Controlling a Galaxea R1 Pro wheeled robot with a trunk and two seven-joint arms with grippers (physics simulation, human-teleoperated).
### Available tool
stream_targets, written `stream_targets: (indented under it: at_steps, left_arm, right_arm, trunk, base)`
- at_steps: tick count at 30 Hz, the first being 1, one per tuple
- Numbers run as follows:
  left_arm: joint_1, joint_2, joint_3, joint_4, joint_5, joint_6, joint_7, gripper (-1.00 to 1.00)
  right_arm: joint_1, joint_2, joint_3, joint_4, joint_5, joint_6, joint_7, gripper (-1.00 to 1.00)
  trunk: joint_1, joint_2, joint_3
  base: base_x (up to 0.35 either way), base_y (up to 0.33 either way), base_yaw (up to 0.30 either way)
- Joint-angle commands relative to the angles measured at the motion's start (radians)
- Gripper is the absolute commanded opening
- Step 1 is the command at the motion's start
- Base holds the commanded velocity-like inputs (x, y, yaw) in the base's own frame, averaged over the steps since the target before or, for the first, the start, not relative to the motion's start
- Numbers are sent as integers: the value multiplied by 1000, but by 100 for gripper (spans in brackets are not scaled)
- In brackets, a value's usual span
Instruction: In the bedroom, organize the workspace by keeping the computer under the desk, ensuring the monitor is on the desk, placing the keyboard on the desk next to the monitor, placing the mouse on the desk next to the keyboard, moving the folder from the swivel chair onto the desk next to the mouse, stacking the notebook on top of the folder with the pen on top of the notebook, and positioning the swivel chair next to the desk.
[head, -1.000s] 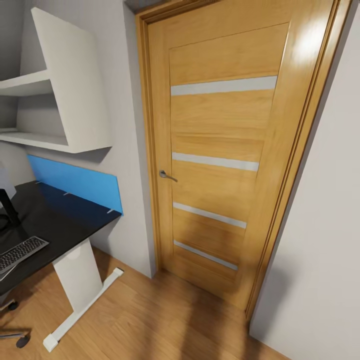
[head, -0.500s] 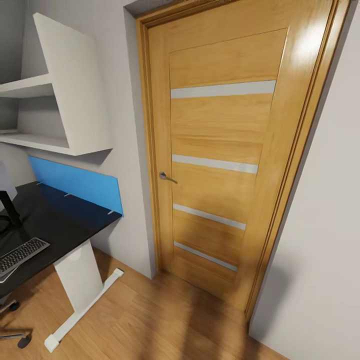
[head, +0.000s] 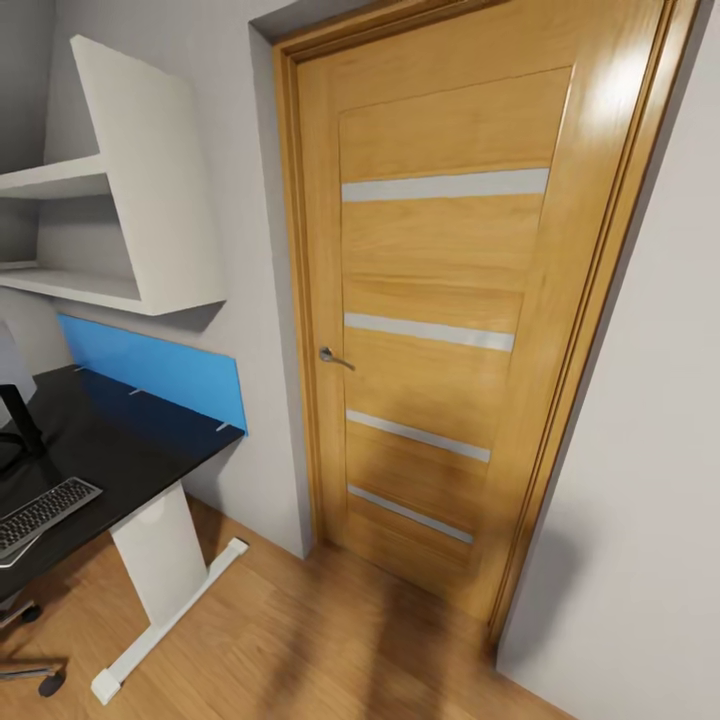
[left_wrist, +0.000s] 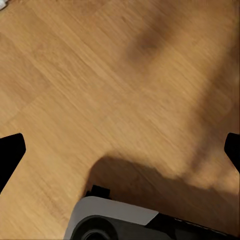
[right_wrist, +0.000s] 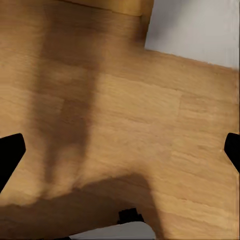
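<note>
the head view faces a closed wooden door (head: 440, 330) with four pale horizontal strips and a metal handle (head: 334, 356) on its left edge. a grey wall (head: 640, 480) runs down the right side. at the left edge stands the desk (head: 110, 450), its top black, with a white leg (head: 160, 555) and a white foot resting on the wooden floor (head: 300, 650). a blue panel (head: 155, 370) runs along the wall behind the desk, and white shelves (head: 110, 200) hang above it.

the keyboard (head: 42, 512) lies on the desk near its front edge, cut off by the picture's left side. just behind it the monitor (head: 15, 400) shows as a dark stand and a sliver of screen, also on the desk. below the desk's edge, at the lower left corner, part of the swivel chair (head: 30, 670) base shows with dark casters on the floor.

in the left wrist view the left gripper (left_wrist: 120, 150) has its dark fingertips (left_wrist: 11, 152) at opposite edges of the picture, spread wide, with nothing between them but bare floor. the right gripper (right_wrist: 120, 150) in the right wrist view looks the same: fingertips (right_wrist: 10, 152) far apart, holding nothing, over floor beside the foot of the grey wall. both grippers are well apart from the keyboard and monitor.
</note>
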Motion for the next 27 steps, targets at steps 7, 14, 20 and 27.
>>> stream_targets:
  at_steps: [7,14,20,27]
  left_arm:
    - [0,-1,4,-25,10,-3,-2,100]
    - [0,1,4,-11,7,-24,-19,100]
    - [0,7,5,52,9,-109,-43,100]
    - [0,11,7,88,9,-158,-48,100]
  right_arm:
    - [-3,1,-4,-22,-115,-85,-60,100]
    - [-3,5,-1,32,-135,-130,-66,100]
    - [-3,7,-1,57,-140,-203,-65,100]
    - [-3,7,0,80,-140,-232,-66,100]
  trunk:
    - [-23,41,17]
    - [-23,41,17]
    - [-23,41,17]
    - [-23,41,17]
  base:
    - [0,0,0]
    - [0,0,0]
    - [0,0,0]
    - [0,0,138]
